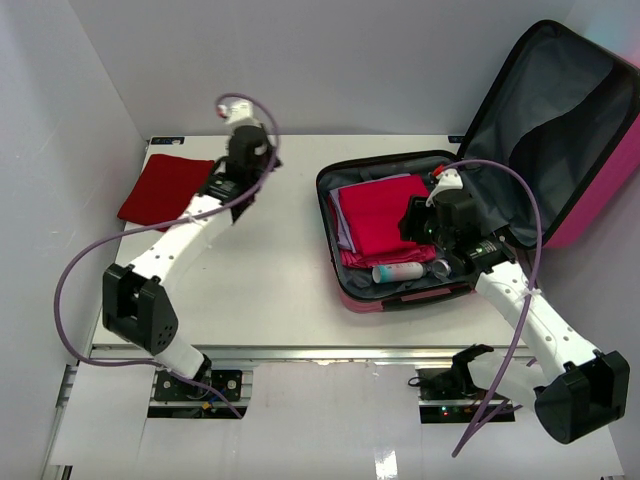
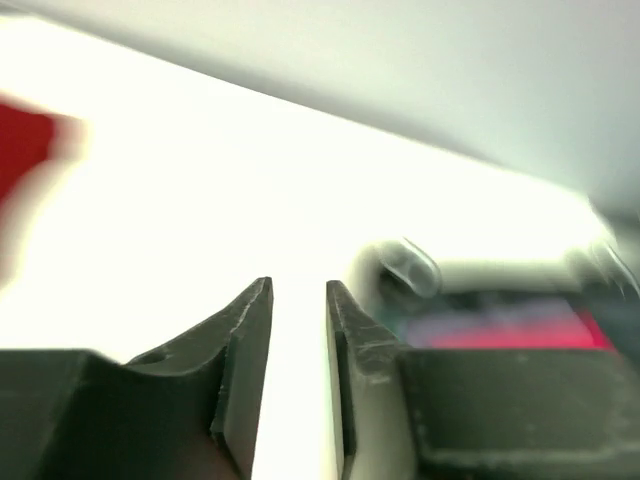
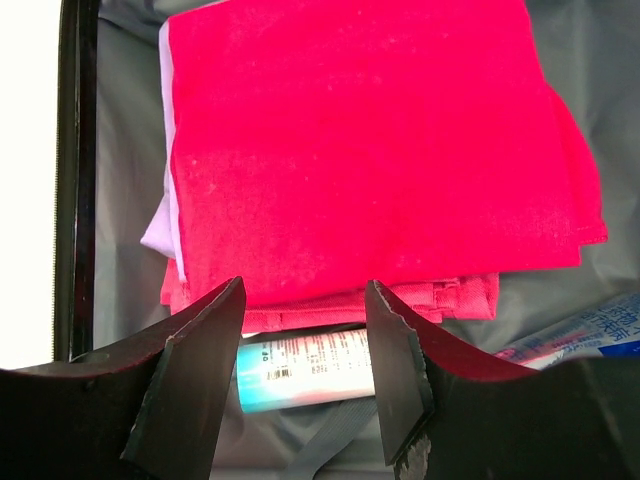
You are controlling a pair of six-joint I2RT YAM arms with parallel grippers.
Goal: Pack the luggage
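**While one red cloth lies outside the case, both grippers are empty**

Although its jaws stand fairly wide, the right gripper [image 3: 305, 290] holds nothing. It hangs above the luggage [image 1: 570, 120], which lies open at the table's [image 1: 270, 290] 3 o'clock with its lid leaning back. Beneath it sits a folded red stack [image 3: 370, 150], with a bottle [image 3: 300, 370] at the stack's 6 o'clock. The left gripper [image 2: 298, 287], jaws narrow and empty, hovers toward 11 o'clock, just beside a loose red cloth [image 1: 165, 190]. That cloth looks like the next item. So narrow a gap may shove or crumple it rather than pinch it, and the right arm, hovering over the case, could block the drop.
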